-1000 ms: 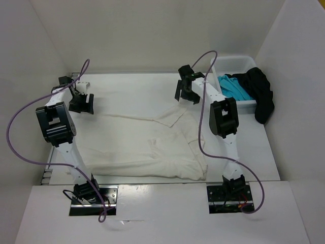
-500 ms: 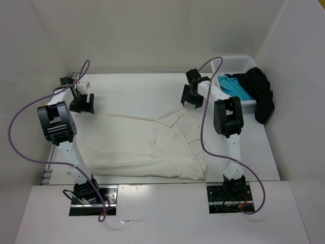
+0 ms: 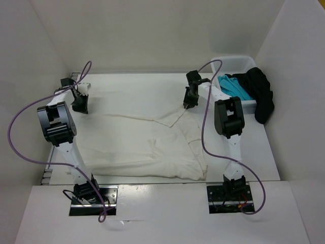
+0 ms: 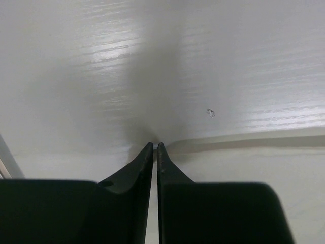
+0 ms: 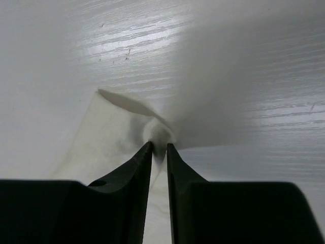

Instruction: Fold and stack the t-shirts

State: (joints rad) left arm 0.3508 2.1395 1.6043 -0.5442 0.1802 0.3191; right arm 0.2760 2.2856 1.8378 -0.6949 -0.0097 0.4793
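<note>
A moment ago both my tools hung spread wide over the far edge of the cloth; now both have dropped and closed. My left gripper (image 4: 155, 146) is clenched to a hairline slit. The hem of the cream-white t-shirt (image 3: 142, 147) runs straight into its tips and puckers slightly there, so I judge I have pinched the far left corner, though the bite looks thin. Bare table (image 4: 167, 61) lies ahead of those fingertips, and the shirt spreads flat behind and to the right of them, reaching across to my other tool. My right gripper (image 5: 159, 147) is clamped on the far right corner. A small fold of pale cloth bulges between its fingertips, and a flap of the shirt lies just to their left. Well off to the right of that tool, the turquoise t-shirt (image 3: 234, 87) lies in the basket (image 3: 238, 60) and the black t-shirt (image 3: 261, 94) drapes over its rim, both untouched. With both far corners gripped, I reckon the first fold can begin by drawing that edge back toward me. The left pinch is the one likely to slip.
</note>
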